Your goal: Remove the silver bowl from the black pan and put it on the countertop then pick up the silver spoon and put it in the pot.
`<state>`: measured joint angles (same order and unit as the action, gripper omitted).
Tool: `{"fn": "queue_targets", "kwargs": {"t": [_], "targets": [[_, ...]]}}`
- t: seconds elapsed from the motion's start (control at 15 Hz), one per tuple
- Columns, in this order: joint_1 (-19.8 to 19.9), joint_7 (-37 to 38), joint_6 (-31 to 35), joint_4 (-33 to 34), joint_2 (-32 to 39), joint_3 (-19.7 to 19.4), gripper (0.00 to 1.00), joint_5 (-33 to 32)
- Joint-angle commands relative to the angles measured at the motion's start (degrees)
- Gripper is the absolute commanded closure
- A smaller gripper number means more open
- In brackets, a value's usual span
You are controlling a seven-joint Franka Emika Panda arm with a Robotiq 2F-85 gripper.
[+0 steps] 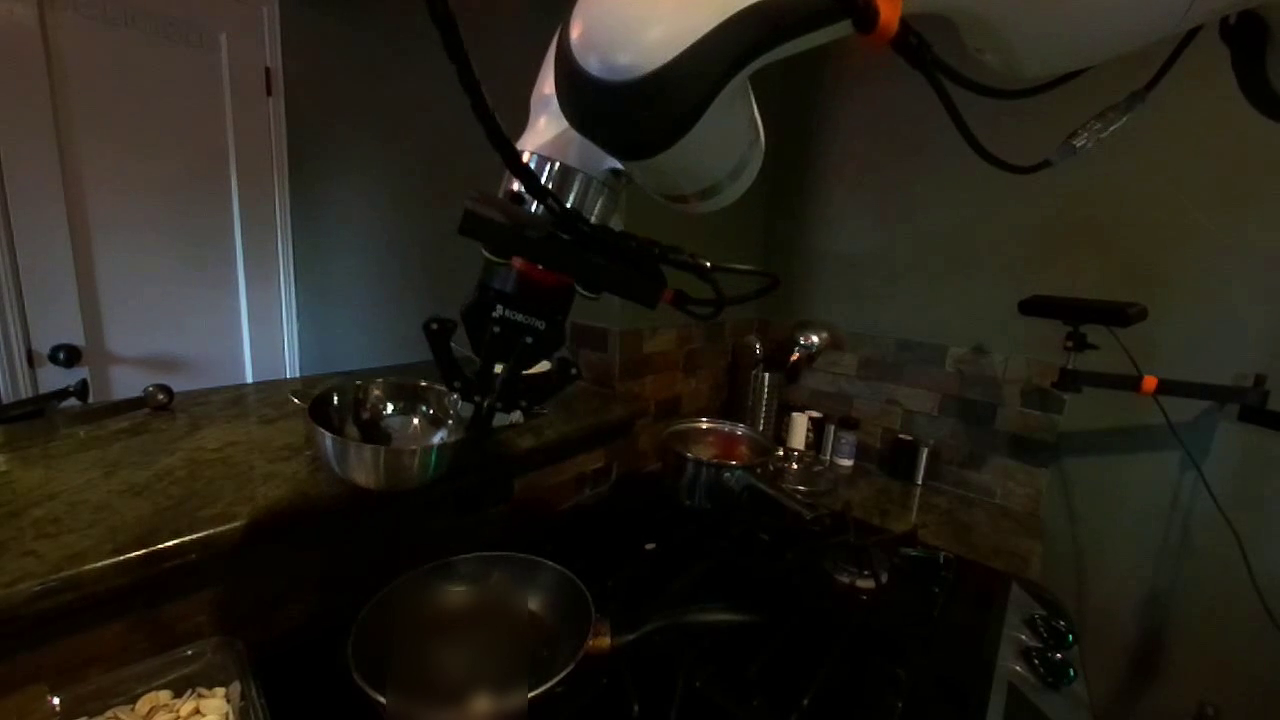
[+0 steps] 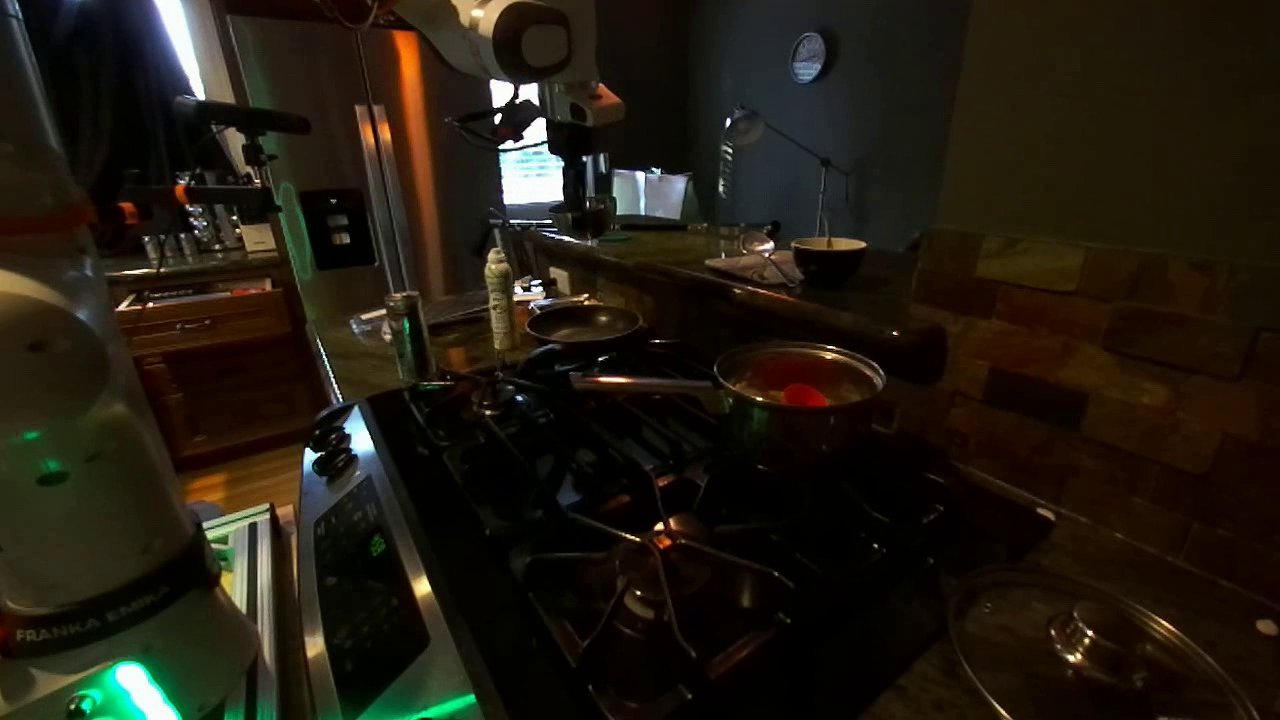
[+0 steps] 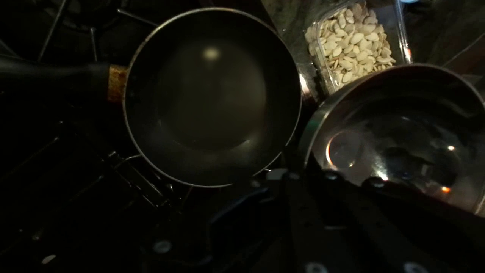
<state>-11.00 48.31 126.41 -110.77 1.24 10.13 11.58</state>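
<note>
Grey wall [image 1: 900,220] and a patchwork of stone tiles [image 1: 905,385] close off this dim kitchen, with a pale door [image 1: 150,180] standing beyond the speckled stone table [image 1: 110,500]. My gripper [image 1: 482,415] stands narrow, pinching the rim of the silver bowl [image 1: 385,455] from one side. I have the bowl roughly upright by the rounded edge of the table, and whether its base touches the stone I cannot tell. Near it, on the stovetop [image 2: 475,560], sits the black pan [image 3: 212,98], its dark handle [image 3: 45,76] pointing away from the bowl in my wrist view. That view also gives me a clear container [image 3: 402,30] of pale flakes [image 3: 356,45], partly hidden by the bowl. Well apart from the pan, the pot [image 2: 800,440] stands on the same stovetop with something red [image 2: 805,396] inside. Just beside the stovetop lies a glass lid [image 2: 1085,635], and up on the table, in an exterior view, I see a dark bowl [image 2: 828,265] next to a pale cloth [image 2: 735,266].
</note>
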Motion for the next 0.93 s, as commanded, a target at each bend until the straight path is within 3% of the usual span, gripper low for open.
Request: {"fn": "queue_targets", "kwargs": {"t": [0.0,0.07,0.13,0.27,0.6,0.87], "targets": [[0.0,0.0,-0.2,-0.2,0.0,0.1,0.97,0.0],[0.0,0.0,-0.1,-0.5,0.1,0.1,0.99,0.0],[-0.2,5.9,1.2,-0.1,1.2,0.0,0.99,-2.9],[0.0,13.0,1.3,4.8,4.7,-0.4,0.99,-2.4],[-0.7,28.0,1.8,21.3,16.3,-3.4,0.99,-7.9],[-5.0,43.6,2.1,32.5,25.2,-7.2,0.99,-15.5]]}}
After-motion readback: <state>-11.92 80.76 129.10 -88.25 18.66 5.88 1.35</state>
